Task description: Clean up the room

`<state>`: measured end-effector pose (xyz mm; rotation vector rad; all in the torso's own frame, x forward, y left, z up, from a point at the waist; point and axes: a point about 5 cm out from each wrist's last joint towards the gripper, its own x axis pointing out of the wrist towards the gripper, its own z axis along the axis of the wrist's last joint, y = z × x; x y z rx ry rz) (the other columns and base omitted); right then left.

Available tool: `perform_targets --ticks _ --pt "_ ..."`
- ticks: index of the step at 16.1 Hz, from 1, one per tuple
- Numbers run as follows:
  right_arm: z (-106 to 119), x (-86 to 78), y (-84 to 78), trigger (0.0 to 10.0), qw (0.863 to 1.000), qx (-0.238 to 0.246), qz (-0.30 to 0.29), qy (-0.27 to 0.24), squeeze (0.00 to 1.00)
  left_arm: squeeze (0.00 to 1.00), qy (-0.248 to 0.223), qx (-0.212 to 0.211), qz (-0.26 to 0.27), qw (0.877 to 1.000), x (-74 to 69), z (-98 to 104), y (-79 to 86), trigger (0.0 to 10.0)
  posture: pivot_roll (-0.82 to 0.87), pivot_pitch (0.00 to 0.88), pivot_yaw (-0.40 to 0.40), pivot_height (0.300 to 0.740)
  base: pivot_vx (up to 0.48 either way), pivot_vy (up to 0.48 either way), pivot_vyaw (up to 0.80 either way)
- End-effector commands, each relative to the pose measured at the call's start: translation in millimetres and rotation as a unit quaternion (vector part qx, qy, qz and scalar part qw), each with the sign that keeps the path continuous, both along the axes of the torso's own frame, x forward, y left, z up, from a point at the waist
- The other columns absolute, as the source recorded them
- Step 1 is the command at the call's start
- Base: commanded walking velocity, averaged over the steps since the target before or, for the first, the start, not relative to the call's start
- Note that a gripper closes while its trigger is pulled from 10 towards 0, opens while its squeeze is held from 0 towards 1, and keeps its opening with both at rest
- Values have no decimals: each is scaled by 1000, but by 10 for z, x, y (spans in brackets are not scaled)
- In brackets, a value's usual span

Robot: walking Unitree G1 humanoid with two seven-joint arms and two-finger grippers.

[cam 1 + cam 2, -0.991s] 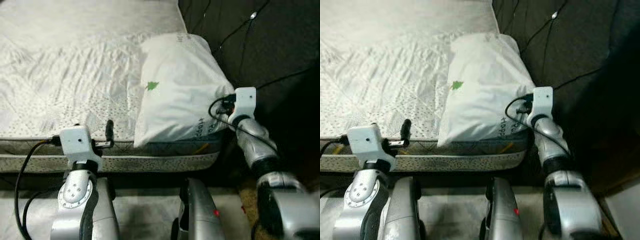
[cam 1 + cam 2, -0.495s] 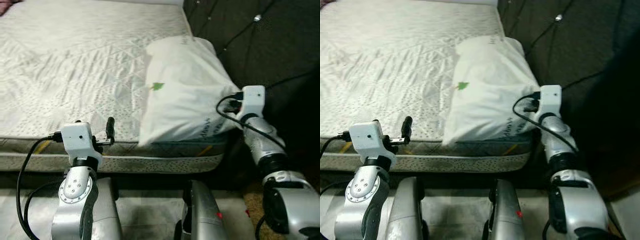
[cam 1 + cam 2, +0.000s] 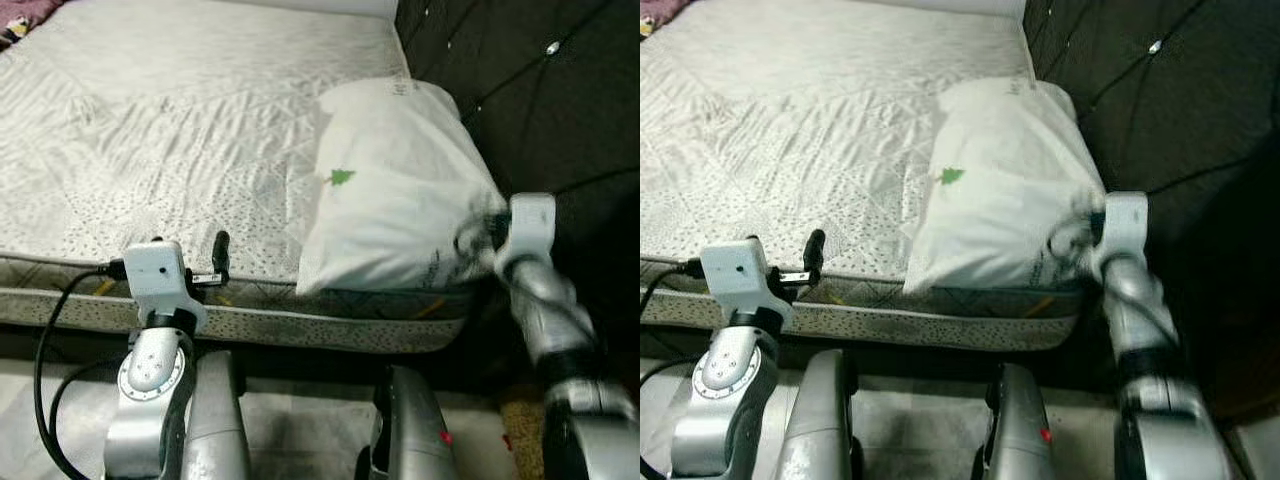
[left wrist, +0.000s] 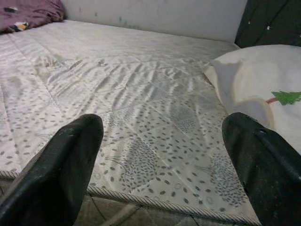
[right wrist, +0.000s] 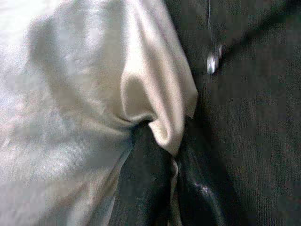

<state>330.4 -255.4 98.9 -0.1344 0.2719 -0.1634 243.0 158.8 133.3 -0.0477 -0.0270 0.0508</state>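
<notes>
A white pillow [image 3: 400, 190] with a small green tree print lies on the right end of the mattress [image 3: 150, 130], against the dark headboard. My right gripper [image 5: 173, 174] is shut on the pillow's near right corner; a fold of the white cover [image 5: 155, 94] is pinched between the black fingers. That arm looks blurred in the eye views [image 3: 530, 270]. My left gripper [image 4: 162, 160] hangs open over the mattress's front edge with nothing between its fingers [image 3: 220, 250].
The dark tufted headboard [image 3: 540, 90] rises along the right of the bed. A purple cloth [image 4: 28, 12] lies at the far left corner of the mattress. A pale wall [image 4: 155, 16] runs behind the bed. My own legs [image 3: 410, 430] stand at the bed's front edge.
The whole view has shifted, so the bed and pillow sit further right in the picture. My right arm is now blurred, still shut on the pillow corner. The left gripper stays open.
</notes>
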Motion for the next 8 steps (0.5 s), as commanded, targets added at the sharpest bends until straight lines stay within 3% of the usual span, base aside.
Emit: perform_targets --ticks 1,3,4,5,6,8 --pt "-89 -77 4 0 1000 8 -8 21 0 0 -1 -2 -4 1000 12 -2 -15 10000 39 0 -67 538 0 0 0" --pt "-215 -139 132 0 999 20 7 39 0 0 -3 -2 -7 1000 37 0 -29 10000 36 0 -65 538 0 0 0" --pt "-203 -121 172 6745 999 15 8 39 0 0 -5 -1 -9 1000 60 4 -29 10000 33 0 -65 538 0 0 0" --pt "-176 -106 201 10000 999 14 8 38 0 0 -6 0 -10 1000 87 7 -23 10000 33 0 -65 538 0 0 0" --pt "-113 -46 248 10000 999 35 6 22 1000 0 -10 3 -9 1000 130 22 -4 10000 38 0 -64 538 0 0 0" --pt "-51 15 306 10000 999 31 13 7 1000 0 -15 8 -5 1000 153 37 35 10000 40 0 -62 538 0 0 0"
